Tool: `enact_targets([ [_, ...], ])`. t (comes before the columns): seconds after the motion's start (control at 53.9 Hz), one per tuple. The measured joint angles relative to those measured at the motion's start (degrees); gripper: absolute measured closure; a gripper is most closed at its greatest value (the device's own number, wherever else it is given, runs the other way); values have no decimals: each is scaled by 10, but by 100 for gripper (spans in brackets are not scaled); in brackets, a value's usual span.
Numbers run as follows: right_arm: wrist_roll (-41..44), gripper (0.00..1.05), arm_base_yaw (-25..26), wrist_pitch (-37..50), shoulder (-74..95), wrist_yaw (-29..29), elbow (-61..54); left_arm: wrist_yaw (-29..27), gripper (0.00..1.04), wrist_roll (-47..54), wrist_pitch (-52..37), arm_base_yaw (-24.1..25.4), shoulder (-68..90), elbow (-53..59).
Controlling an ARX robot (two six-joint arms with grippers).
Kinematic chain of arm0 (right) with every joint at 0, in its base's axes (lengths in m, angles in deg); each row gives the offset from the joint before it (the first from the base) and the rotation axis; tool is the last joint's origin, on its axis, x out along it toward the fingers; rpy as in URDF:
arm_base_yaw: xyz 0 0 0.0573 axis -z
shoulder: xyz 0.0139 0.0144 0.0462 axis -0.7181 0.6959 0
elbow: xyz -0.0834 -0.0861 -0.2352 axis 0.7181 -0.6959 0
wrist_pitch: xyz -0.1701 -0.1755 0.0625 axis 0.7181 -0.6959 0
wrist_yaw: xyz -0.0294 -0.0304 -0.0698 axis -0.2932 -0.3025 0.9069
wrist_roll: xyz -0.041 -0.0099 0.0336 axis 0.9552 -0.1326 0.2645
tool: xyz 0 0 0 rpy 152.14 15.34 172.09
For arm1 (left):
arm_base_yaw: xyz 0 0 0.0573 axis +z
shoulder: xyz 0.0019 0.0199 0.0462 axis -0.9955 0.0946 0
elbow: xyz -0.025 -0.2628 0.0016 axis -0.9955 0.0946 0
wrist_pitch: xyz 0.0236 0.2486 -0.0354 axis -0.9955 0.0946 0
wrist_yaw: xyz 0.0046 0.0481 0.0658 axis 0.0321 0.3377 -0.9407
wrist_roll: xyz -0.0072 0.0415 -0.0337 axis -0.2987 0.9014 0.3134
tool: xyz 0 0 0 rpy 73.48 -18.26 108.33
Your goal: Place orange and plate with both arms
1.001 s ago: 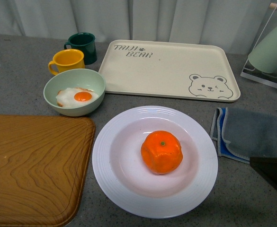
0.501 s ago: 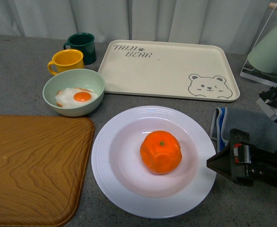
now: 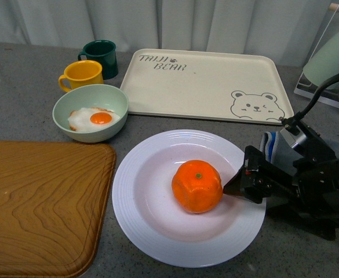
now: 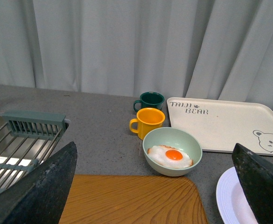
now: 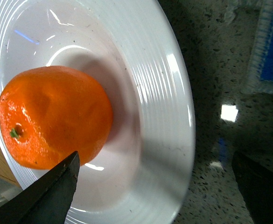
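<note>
The orange (image 3: 197,186) sits in the well of the white ridged plate (image 3: 135,174) at the table's front centre. My right gripper (image 3: 239,184) reaches in from the right, low over the plate's right rim, open, with one fingertip close beside the orange. In the right wrist view the orange (image 5: 52,116) lies by one finger (image 5: 52,196), and the plate's rim (image 5: 164,116) runs between the open jaws of the gripper (image 5: 155,158). My left gripper (image 4: 155,147) is open and empty, held above the table; it sees only part of the plate, along with other things on the table.
A wooden board (image 3: 42,202) lies to the plate's left. A pale green bowl with a fried egg (image 3: 91,113), a yellow mug (image 3: 82,74) and a dark green mug (image 3: 101,55) stand behind it. The bear tray (image 3: 207,84) is at the back. A grey-blue cloth (image 3: 273,147) lies under my right arm.
My right arm has come in from the front right and moved left over the cloth to the plate's right rim, its fingertip now beside the orange. The orange and plate have not moved.
</note>
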Motion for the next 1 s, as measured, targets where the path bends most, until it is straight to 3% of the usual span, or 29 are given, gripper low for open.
enact_targets([
  [0.093,-17,19,-2,-38,10,22,26,0,7,0,0,0,0,0],
  [0.352,-25,60,5,-97,23,69,50,0,7,0,0,0,0,0],
  [0.426,-25,73,9,-99,25,67,50,0,7,0,0,0,0,0],
  [0.501,-26,83,16,-95,25,30,48,0,7,0,0,0,0,0],
  [0.834,-54,97,40,-37,-14,-67,17,0,7,0,0,0,0,0],
  [1.001,-89,101,50,53,-25,-111,-22,0,7,0,0,0,0,0],
])
